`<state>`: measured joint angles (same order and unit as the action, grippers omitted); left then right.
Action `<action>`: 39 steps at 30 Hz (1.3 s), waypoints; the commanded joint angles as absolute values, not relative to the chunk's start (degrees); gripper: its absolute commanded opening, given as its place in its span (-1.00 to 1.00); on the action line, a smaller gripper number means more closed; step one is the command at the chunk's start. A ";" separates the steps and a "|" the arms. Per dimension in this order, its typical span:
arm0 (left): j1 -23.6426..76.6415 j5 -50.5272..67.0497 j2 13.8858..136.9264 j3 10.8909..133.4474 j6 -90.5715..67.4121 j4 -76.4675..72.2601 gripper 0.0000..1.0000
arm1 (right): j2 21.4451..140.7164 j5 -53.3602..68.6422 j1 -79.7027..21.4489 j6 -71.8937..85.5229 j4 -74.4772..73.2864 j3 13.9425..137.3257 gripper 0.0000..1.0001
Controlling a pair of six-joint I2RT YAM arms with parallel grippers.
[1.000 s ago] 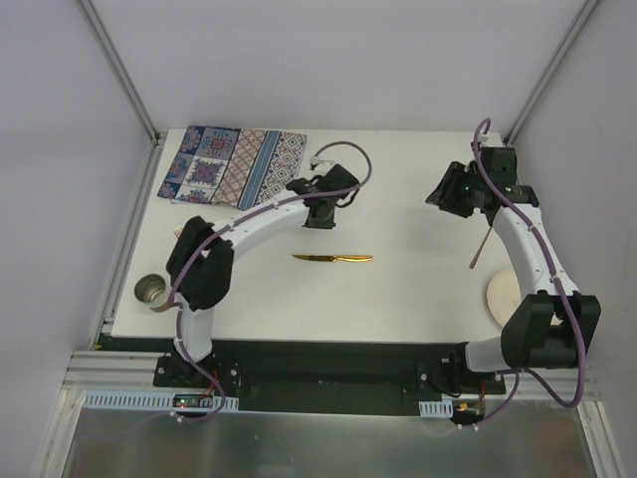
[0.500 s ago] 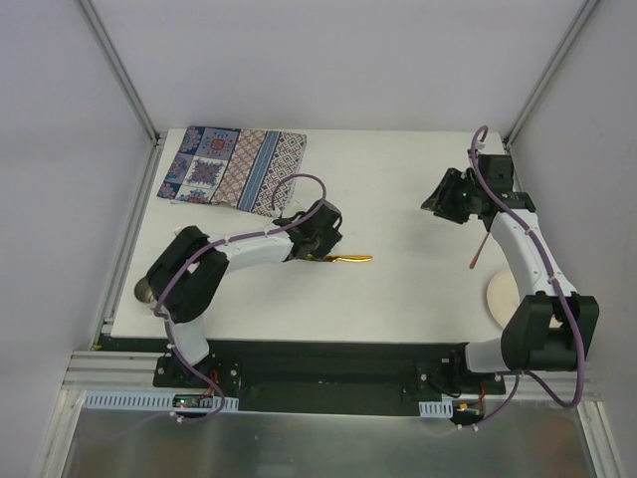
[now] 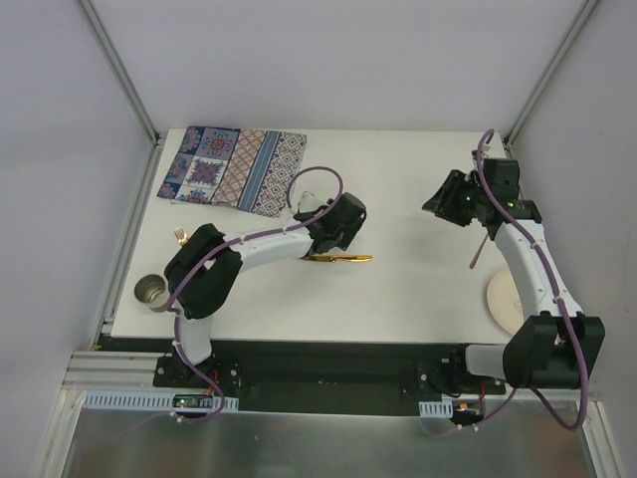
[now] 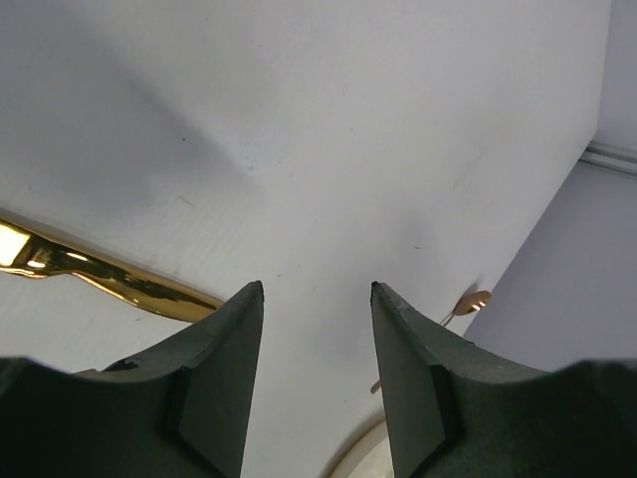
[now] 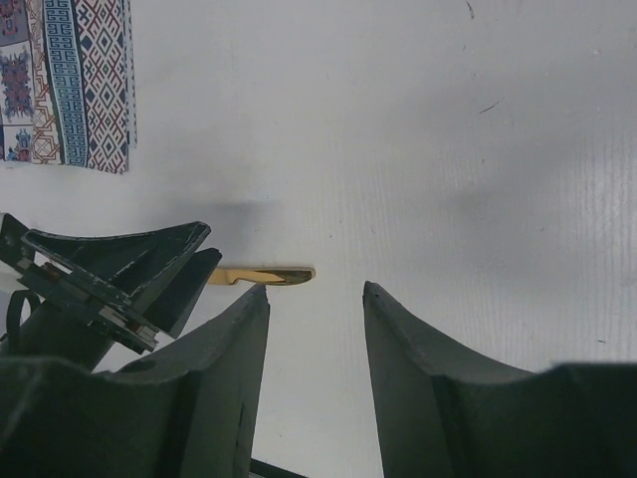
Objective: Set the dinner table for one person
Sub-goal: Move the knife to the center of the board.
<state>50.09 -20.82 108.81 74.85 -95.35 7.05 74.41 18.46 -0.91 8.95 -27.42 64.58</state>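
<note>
The white dinner table carries a gold knife near its middle. My left gripper is open and empty, hovering just above and behind the knife. In the left wrist view the knife lies left of the open gripper. My right gripper is open and empty over the far right of the table. In the right wrist view the knife lies just beyond the open gripper, with the left gripper beside it.
A blue-and-red placemat lies at the far left. A copper spoon and a cream plate are at the right edge. A metal cup and a small gold fork are at the left edge.
My left gripper has swung from beside the placemat down toward the knife, then a little right along it. My right gripper has shifted only slightly. The knife has not moved.
</note>
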 commanded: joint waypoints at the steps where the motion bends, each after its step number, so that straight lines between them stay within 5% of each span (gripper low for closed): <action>1: 51.85 -26.28 106.00 76.56 -97.81 14.94 -0.07 | 71.64 18.54 -0.44 9.23 -28.65 64.25 -0.09; 16: 55.46 -25.85 105.90 78.48 -114.07 34.88 -0.01 | 64.70 17.75 -0.35 10.19 -29.09 58.89 -0.09; 39: 54.67 -22.24 116.36 83.14 -123.92 35.95 -0.03 | 64.07 17.58 -0.17 9.14 -29.44 57.57 -0.09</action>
<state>55.05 -23.07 114.98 80.77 -113.38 33.76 64.34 17.23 -0.58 9.34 -29.45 57.84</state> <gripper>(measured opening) 0.486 0.452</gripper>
